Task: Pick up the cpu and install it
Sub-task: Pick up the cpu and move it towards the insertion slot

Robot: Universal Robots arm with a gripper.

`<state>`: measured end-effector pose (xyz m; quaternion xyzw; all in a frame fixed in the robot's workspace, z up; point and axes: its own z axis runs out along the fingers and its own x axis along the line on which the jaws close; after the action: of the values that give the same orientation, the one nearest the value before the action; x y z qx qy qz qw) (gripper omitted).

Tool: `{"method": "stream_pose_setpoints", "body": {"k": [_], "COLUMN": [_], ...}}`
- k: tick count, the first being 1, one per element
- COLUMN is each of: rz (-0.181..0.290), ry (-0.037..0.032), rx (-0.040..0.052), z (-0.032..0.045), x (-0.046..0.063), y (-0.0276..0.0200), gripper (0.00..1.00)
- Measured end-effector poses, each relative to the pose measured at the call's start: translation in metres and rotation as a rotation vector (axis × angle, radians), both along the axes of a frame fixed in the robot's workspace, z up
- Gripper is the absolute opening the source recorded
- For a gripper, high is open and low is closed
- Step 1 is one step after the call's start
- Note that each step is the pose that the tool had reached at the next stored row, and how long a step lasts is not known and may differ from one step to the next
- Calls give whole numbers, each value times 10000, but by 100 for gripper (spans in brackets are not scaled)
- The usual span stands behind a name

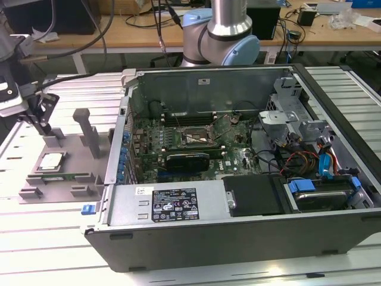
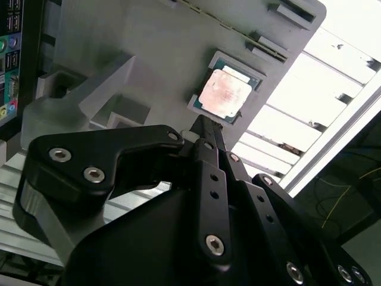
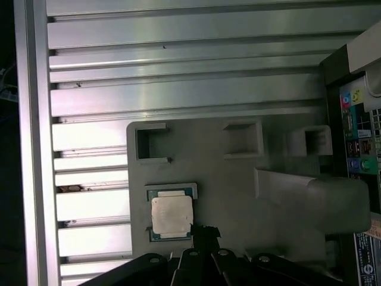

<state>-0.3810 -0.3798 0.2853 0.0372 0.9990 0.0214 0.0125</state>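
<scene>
Fingers of the gripper, seemingly pressed together, hover beside the cpu.

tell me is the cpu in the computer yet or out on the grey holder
Out. The cpu lies flat in its recess on the grey holder, outside the computer case, with the pincer close beside it.
</scene>
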Motion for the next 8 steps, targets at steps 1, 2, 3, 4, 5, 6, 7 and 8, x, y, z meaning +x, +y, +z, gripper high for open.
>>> {"method": "stream_pose_setpoints", "body": {"k": [1,2,3,4,5,6,7,8], "rz": [0,0,0,0,-1,-1,0,0], "ry": [0,0,0,0,0,0,-1,0], "rx": [0,-1,0,0,0,0,0,0], "z": [-26,-39,-52,-75,-93,-122,-160,-204], "x": [-3,-5,-8,-14,-19,-27,-42,-58], "y": [-1,-2,-3,-4,-4,-4,-4,-4], "gripper": [11,11,11,11,11,11,11,11]}}
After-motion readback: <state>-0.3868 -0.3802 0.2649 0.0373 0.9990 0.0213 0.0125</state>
